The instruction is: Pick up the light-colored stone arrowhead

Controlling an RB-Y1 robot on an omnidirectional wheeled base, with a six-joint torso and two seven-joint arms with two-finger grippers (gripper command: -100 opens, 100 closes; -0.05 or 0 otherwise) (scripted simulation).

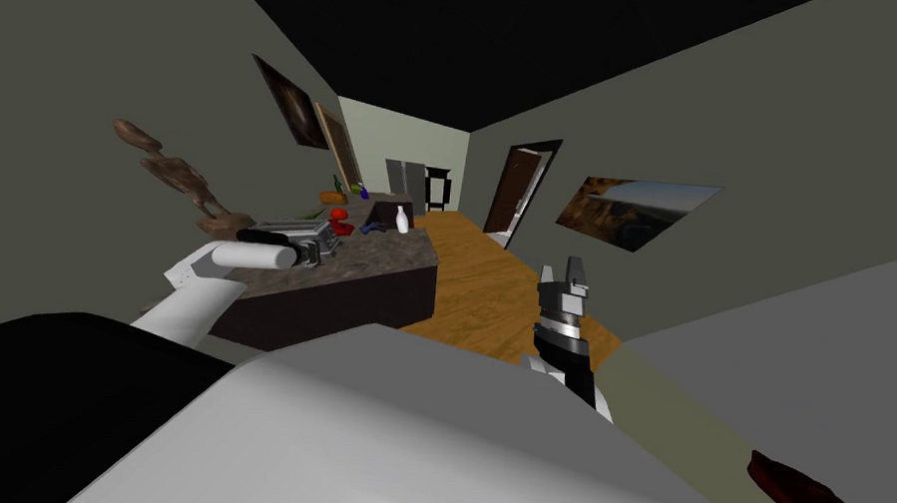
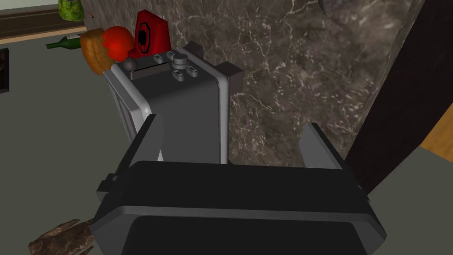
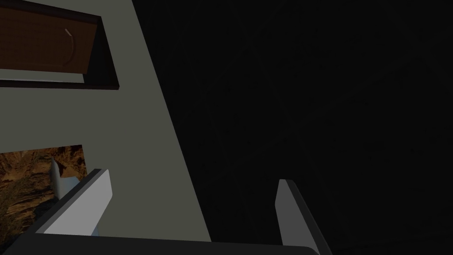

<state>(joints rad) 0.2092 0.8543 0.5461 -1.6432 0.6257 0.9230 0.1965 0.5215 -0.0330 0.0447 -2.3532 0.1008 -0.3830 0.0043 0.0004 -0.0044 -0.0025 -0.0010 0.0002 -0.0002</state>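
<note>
My left gripper (image 2: 232,141) hangs open over a dark marbled counter (image 2: 287,88), and its fingers (image 2: 148,133) hold nothing. A grey box-shaped appliance with knobs (image 2: 186,106) stands just beyond the fingertips, close to one finger. A small grey stone-like piece (image 2: 329,5) lies further along the counter, cut off by the picture's edge; I cannot tell whether it is the arrowhead. In the head view the left gripper (image 1: 311,251) sits at the near end of the counter (image 1: 375,268) beside the appliance (image 1: 298,232). My right gripper (image 1: 565,278) is raised over the wooden floor, open and empty (image 3: 190,208).
Behind the appliance stand a red object (image 2: 150,35), a red round fruit (image 2: 118,42), an orange-brown loaf (image 2: 93,51) and a green bottle (image 2: 64,43). A white bottle (image 1: 402,220) stands farther down the counter. A brown branch-like piece (image 1: 177,177) sticks out from the left wall.
</note>
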